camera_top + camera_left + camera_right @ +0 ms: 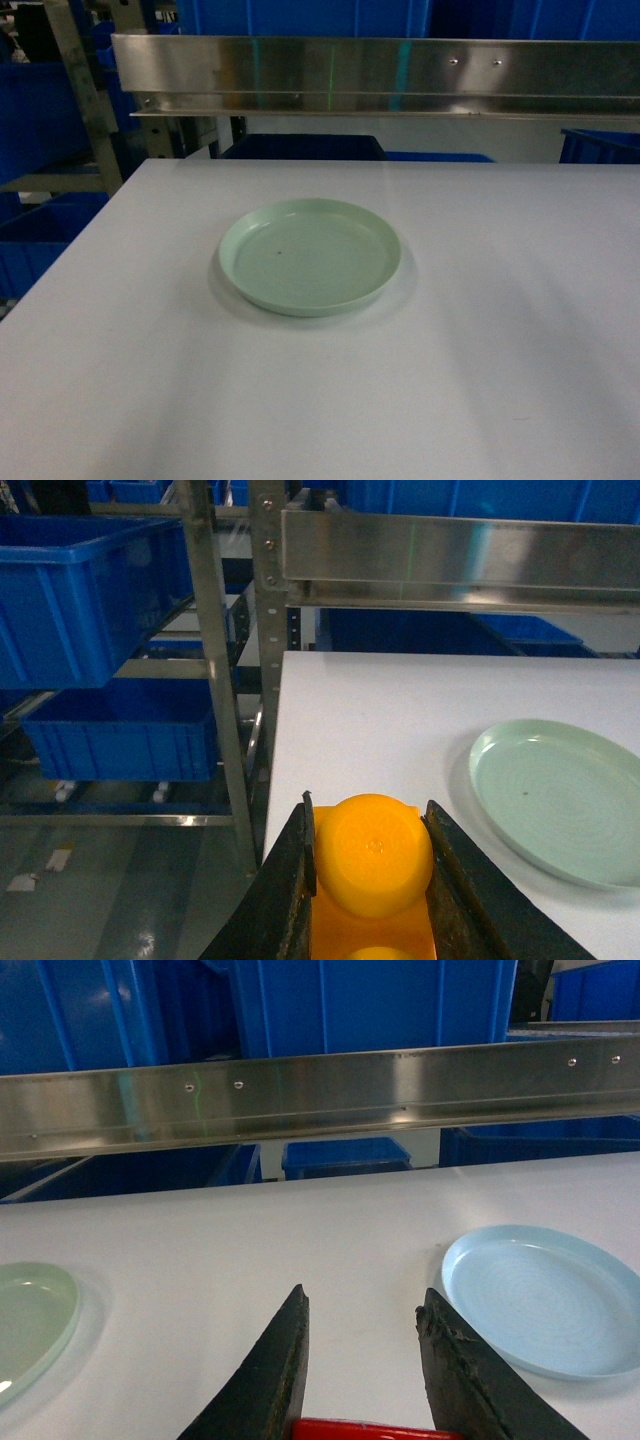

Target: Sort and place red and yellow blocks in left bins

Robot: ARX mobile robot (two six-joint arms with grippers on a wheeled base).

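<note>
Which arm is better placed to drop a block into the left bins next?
Left, probably. The left gripper is shut on the yellow brick at the table's left edge, with the blue crates just beyond. The right gripper hangs over mid-table, by the light-blue plate, with only a red sliver low between its fingers.

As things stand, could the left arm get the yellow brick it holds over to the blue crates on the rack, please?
Probably yes. The left gripper is clamped on the yellow brick at the table's left edge, and the blue crates lie beyond it to the left. The rack's metal upright stands between and needs skirting.
</note>
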